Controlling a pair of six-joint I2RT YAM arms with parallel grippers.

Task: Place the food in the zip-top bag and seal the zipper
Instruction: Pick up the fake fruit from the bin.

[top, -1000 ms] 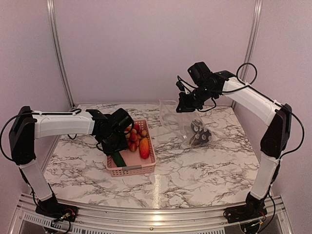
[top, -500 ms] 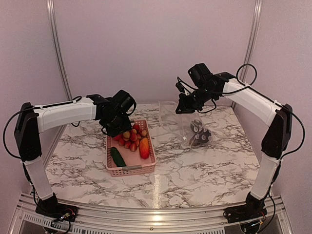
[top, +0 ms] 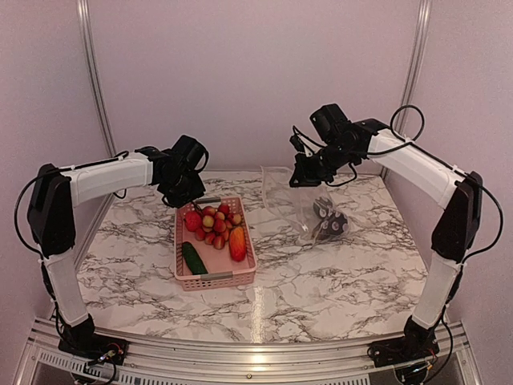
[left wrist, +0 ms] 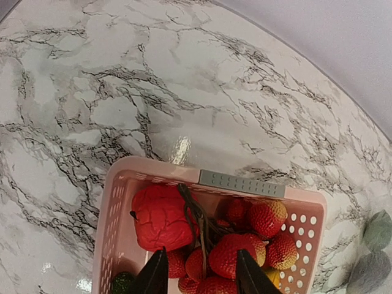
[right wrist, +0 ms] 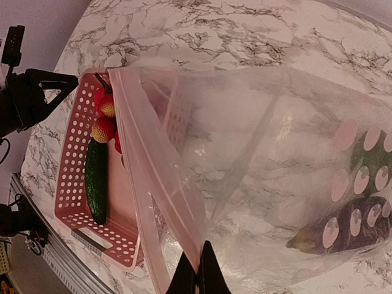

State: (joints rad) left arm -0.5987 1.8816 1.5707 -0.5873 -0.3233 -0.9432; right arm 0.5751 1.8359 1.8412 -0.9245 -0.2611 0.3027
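Note:
The pink basket (top: pixel 216 278) holds a dark green cucumber (top: pixel 193 257), an orange-red fruit (top: pixel 237 243), a red tomato (left wrist: pixel 160 217) and a bunch of small red and tan balls (left wrist: pixel 245 245) on brown stems. My left gripper (top: pixel 190 198) hovers open and empty over the basket's far end, its jaws (left wrist: pixel 199 278) partly open and closing above the balls. My right gripper (top: pixel 303 178) is shut (right wrist: pixel 199 275) on the zipper strip (right wrist: pixel 160 177) and holds the clear bag (top: pixel 298 200) up, mouth open. A purple eggplant (right wrist: pixel 343 229) and a green pepper (right wrist: pixel 373 160) lie inside the bag.
The basket's grey label (left wrist: pixel 242 182) marks its far rim. The back wall and two metal posts (top: pixel 94 88) stand close behind both arms. The marble table (top: pixel 337 273) runs to a metal rail at the near edge.
My left gripper has risen out of the basket and moved back toward its far end, uncovering the cucumber. The right gripper and the bag have stayed put.

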